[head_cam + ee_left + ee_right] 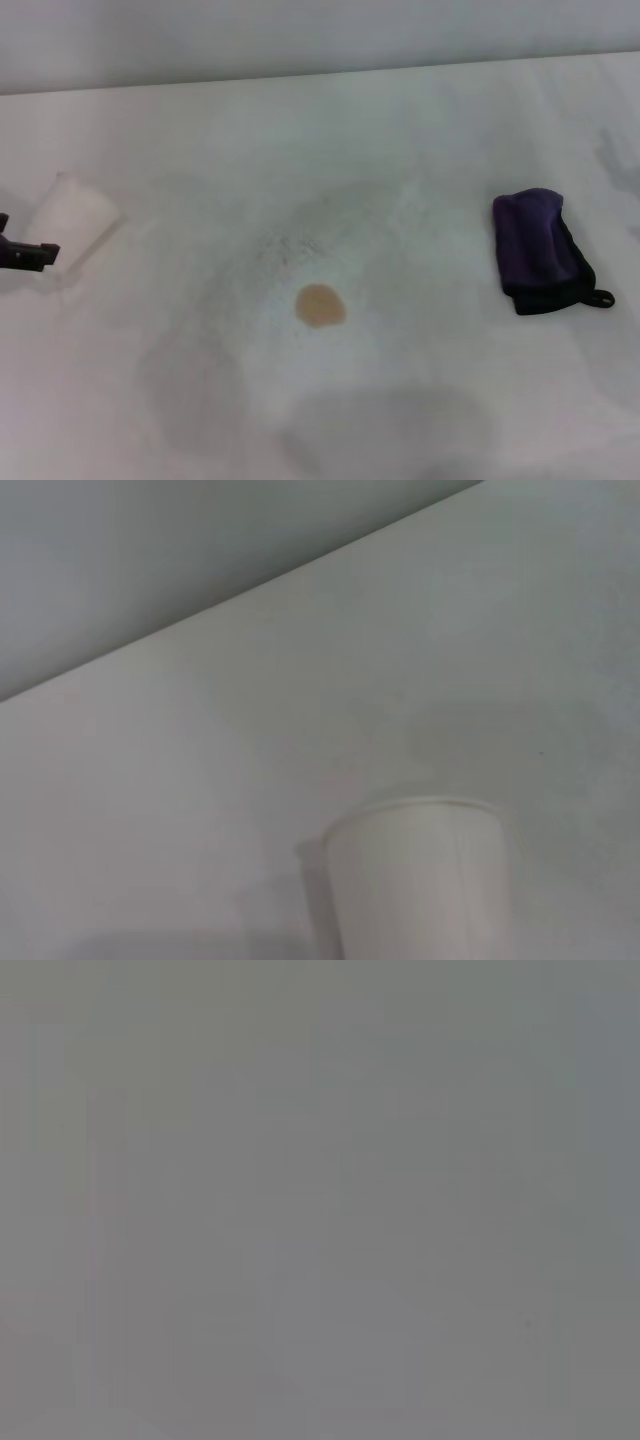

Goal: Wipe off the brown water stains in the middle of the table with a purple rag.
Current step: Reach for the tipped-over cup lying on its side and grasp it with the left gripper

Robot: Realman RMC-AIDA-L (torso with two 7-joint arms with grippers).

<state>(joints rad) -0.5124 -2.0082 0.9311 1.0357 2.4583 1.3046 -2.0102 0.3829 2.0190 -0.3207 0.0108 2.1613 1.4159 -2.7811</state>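
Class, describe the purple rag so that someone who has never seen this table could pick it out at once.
Start from the wide white table and look to the robot's right of the brown stain at its middle. There lies the purple rag, a thick folded dark cloth with black edging and a small loop. It is the only dark thing; the paper cup on the far left is white.

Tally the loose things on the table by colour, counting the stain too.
Purple: 1, the purple rag
White: 1, the paper cup
Brown: 1, the brown water stain
Total: 3
Left gripper sits beside the cup.
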